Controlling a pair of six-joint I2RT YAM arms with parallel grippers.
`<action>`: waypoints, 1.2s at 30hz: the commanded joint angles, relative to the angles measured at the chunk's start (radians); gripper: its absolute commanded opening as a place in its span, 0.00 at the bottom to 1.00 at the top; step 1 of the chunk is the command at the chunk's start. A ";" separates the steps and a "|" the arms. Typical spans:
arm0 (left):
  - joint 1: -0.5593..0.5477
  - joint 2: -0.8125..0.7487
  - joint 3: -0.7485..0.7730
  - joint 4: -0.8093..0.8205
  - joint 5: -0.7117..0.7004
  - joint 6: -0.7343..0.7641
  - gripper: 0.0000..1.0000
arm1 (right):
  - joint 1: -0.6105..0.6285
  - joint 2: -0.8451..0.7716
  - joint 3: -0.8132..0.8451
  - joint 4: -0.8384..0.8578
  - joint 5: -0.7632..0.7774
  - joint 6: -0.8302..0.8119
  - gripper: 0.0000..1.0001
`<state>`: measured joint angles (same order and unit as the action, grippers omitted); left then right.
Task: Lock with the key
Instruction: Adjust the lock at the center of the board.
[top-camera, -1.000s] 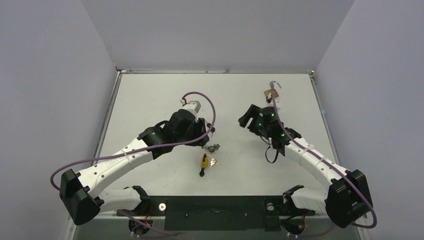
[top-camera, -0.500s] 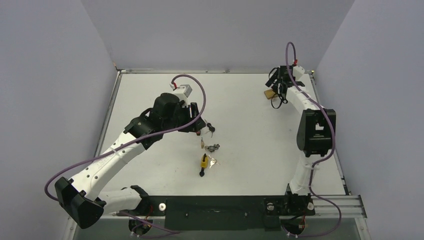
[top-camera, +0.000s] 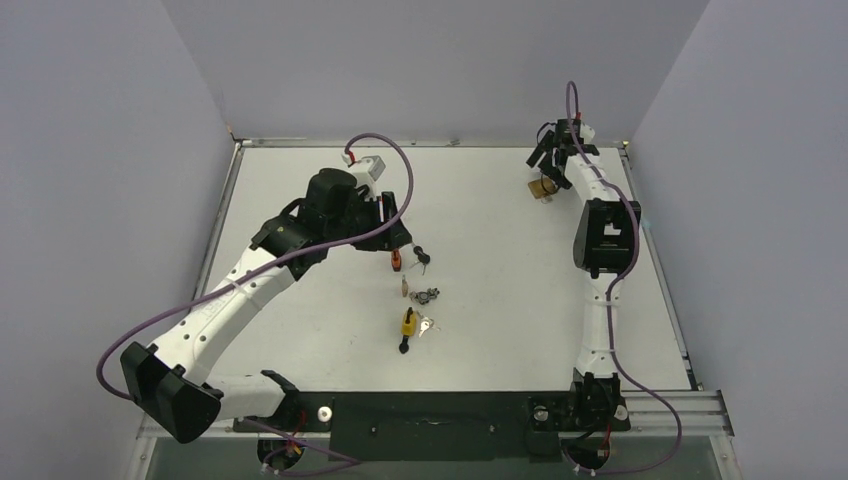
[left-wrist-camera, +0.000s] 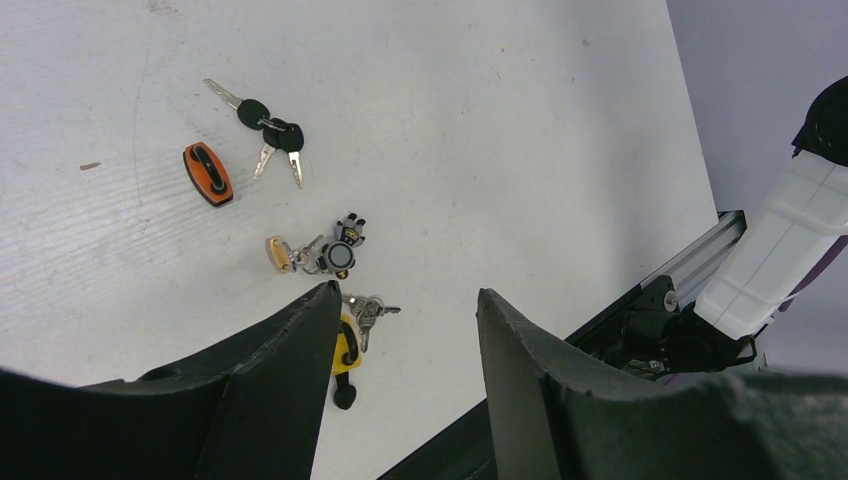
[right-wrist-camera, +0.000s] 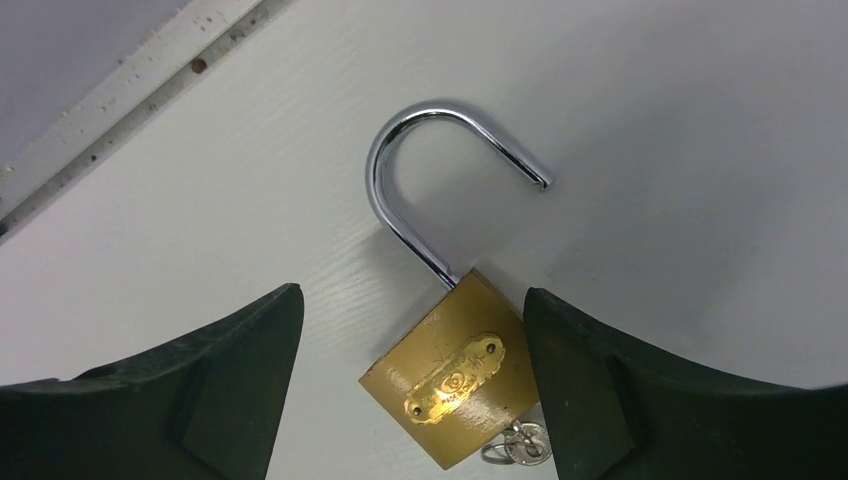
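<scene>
Padlock (right-wrist-camera: 450, 385) shackle (right-wrist-camera: 374, 175) open, wrist view only; left end effector (left-wrist-camera: 407, 295), right end effector (right-wrist-camera: 410, 300) spread, empty.

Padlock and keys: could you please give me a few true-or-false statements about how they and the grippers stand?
1. The padlock's shackle is open. True.
2. The right gripper is shut on the padlock. False: its jaws are open, with the padlock lying between them.
3. The left gripper holds a key. False: it is open and empty, above the table.
4. The black keys lie beside the orange item. True.
</scene>
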<state>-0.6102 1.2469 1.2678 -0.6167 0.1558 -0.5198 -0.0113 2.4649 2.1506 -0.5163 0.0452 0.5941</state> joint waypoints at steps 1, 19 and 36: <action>0.022 0.041 0.077 -0.001 0.046 0.028 0.50 | -0.026 0.031 0.078 -0.060 -0.093 -0.011 0.75; 0.040 0.120 0.131 0.041 0.121 0.005 0.50 | 0.033 0.084 0.136 -0.362 0.064 -0.087 0.53; 0.048 0.070 0.111 0.059 0.136 -0.018 0.50 | 0.130 0.017 0.081 -0.421 0.118 -0.152 0.31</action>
<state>-0.5724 1.3682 1.3491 -0.6159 0.2699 -0.5243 0.0772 2.5206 2.2745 -0.8467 0.1318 0.4652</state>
